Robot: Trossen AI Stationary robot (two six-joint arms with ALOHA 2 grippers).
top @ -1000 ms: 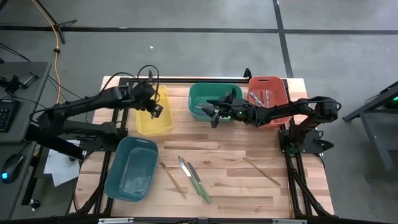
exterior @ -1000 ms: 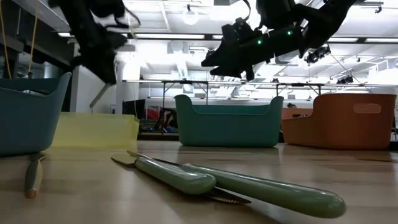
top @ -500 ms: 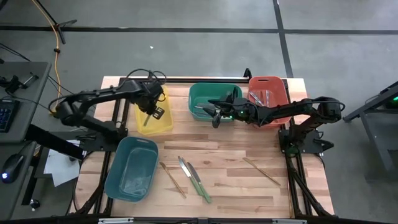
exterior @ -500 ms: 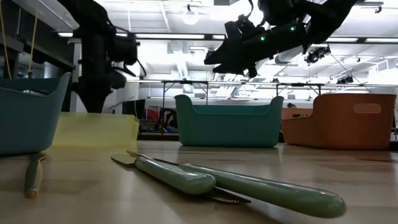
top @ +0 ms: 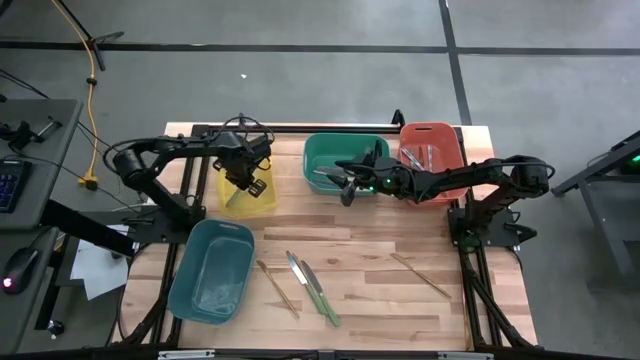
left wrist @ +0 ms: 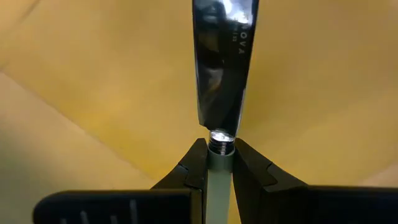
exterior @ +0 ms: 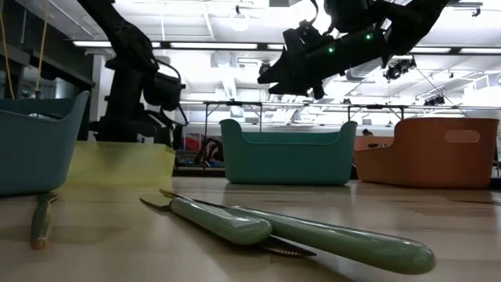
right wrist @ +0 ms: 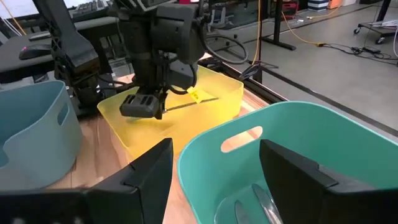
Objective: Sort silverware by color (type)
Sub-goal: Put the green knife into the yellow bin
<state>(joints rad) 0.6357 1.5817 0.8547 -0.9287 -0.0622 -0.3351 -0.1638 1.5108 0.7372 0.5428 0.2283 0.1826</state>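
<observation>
Left gripper [top: 247, 180] inside yellow bin [top: 262, 203], clamped on pale-green-handled knife [left wrist: 222, 93], blade nearly level. Right gripper [top: 348, 186] fingers apart, hovering above green bin [top: 326, 150], holding nothing. Two green-handled utensils [top: 317, 289] on counter [top: 400, 300] at near centre, wooden pieces [top: 277, 287] beside. Silver utensils in red bin [top: 448, 134].

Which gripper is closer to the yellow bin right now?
Left. The left gripper is lowered inside the yellow bin, shut on a knife. The right gripper hangs open over the green bin beside it.
</observation>
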